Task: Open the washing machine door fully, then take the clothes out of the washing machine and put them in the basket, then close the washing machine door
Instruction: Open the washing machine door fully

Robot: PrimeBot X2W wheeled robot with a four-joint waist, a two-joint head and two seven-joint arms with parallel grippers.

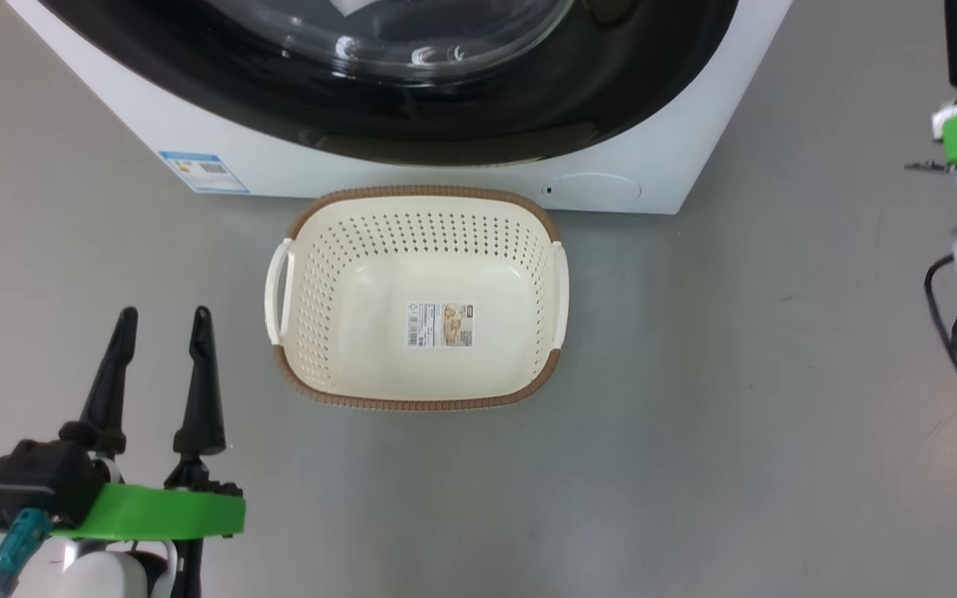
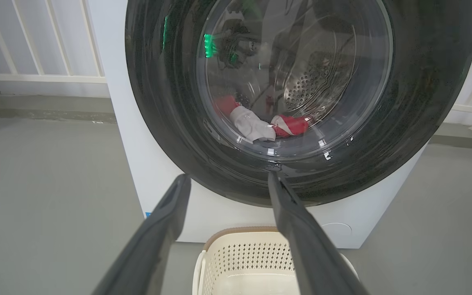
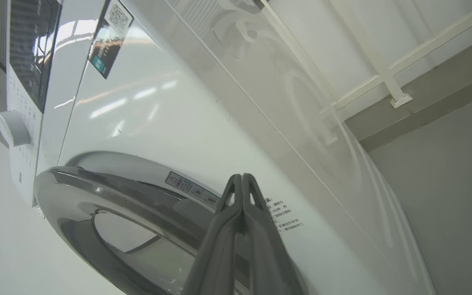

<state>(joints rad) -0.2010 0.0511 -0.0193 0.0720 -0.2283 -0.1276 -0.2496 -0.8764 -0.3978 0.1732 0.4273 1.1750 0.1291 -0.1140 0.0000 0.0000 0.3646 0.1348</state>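
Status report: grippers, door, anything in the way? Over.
Door shut, clothes inside. Left gripper open, empty. Right gripper shut, empty, by door rim. Basket empty, below door.

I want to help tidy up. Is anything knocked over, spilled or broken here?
Nothing stands out. The basket sits upright and empty on the floor before the washing machine, the washing machine door looks whole, and the clothes lie inside the drum behind its glass.
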